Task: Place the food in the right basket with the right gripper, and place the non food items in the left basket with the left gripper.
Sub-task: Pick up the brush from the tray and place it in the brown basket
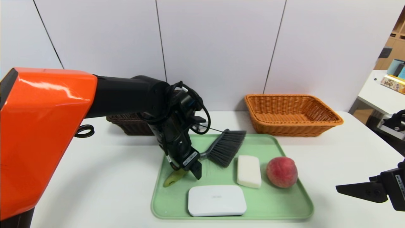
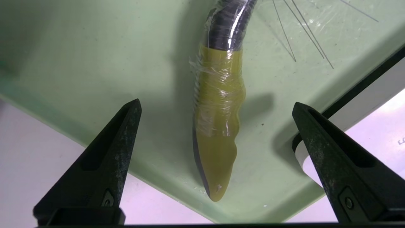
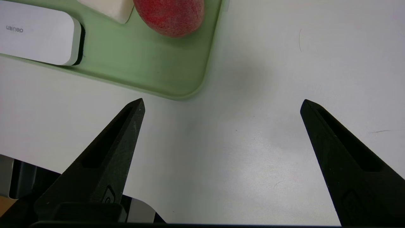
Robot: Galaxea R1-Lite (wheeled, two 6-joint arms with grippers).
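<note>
Two wicker baskets stand on the white table (image 1: 95,177) behind the green tray (image 1: 272,205). The orange-tan wicker basket (image 1: 294,126) is on the right, with its flared rim unobstructed. The dark brown wicker basket (image 1: 131,126) is on the left; the left arm (image 1: 126,95) crosses in front of it and covers much of its rim.

Left gripper (image 2: 216,104): positioned over the left part of the tray, fingers spread wide and holding nothing. The yellow-green handle of the brush (image 1: 226,147) lies between the two fingers, with room on both sides. One finger is near the edge of the flat white box (image 1: 216,201). The handle end points toward the near left corner of the tray; the dark grey bristles lie toward the tray's far edge.

Right gripper (image 3: 221,104): positioned to the right of the tray, above bare table, fingers spread wide with nothing between them. Its surroundings on the table are open; the near right corner of the tray is the closest edge.

Peach (image 1: 281,172): in the tray, beside the right rim. White bar (image 1: 249,171): in the tray, between the brush bristles and the peach, separated from the peach by a narrow gap. The flat white box lies along the near rim, leaving bare tray floor between its right end and the near right corner.
</note>
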